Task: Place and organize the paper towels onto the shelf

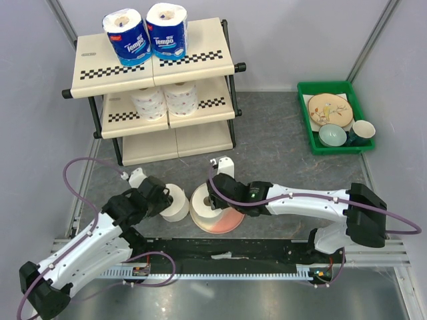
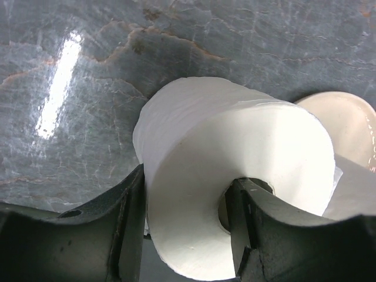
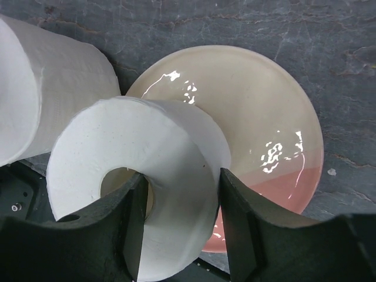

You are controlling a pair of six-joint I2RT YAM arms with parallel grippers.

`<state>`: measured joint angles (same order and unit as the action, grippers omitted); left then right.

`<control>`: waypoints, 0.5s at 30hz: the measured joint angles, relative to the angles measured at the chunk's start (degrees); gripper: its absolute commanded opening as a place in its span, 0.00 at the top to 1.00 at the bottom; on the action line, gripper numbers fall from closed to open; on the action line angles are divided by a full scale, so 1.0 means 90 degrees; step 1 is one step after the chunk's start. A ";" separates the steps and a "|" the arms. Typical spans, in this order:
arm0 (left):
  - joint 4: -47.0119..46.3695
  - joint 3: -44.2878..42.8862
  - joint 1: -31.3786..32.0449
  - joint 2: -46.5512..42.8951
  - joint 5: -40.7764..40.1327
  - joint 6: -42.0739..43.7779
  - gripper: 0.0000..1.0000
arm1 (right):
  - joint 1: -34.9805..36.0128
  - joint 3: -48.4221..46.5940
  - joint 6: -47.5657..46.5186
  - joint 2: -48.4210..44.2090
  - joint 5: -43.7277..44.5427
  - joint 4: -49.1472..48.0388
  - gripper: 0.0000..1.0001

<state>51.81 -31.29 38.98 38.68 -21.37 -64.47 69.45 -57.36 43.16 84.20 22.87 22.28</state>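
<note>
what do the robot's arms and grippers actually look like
Both the left arm and right arm have white links with black joint housings. A purple cable loops along each. The left gripper and right gripper have chunky matte black fingers. A small green light glows on the right arm.

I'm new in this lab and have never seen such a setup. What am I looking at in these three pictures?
Two white robot arms sit at a grey table's near edge. The wide picture is from a camera above; the two close-ups come from wrist cameras. The left gripper pinches a white unwrapped paper roll, one finger in its core. The right gripper holds another white roll likewise, over a round pink-and-cream plate. The cream three-tier shelf carries two blue-wrapped rolls on top, two unwrapped ones below. A green tray holds dishes.
</note>
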 measured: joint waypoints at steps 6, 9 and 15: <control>-0.0192 -0.0731 0.0000 0.0299 -0.0070 0.0653 0.98 | -0.0155 -0.0381 -0.0270 -0.0129 0.0187 0.0175 0.80; -0.0493 -0.1209 -0.0002 0.0551 -0.0296 0.1059 0.98 | -0.0369 -0.0787 -0.0491 -0.0124 0.0287 0.0233 0.80; -0.1025 -0.1729 -0.0049 0.1018 -0.0843 0.1715 0.98 | -0.1069 -0.1511 -0.0933 0.0199 0.0197 0.0228 0.81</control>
<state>42.59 -46.85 38.54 47.83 -28.95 -49.04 59.83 -70.96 34.76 86.00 24.64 24.34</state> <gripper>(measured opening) 0.560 0.553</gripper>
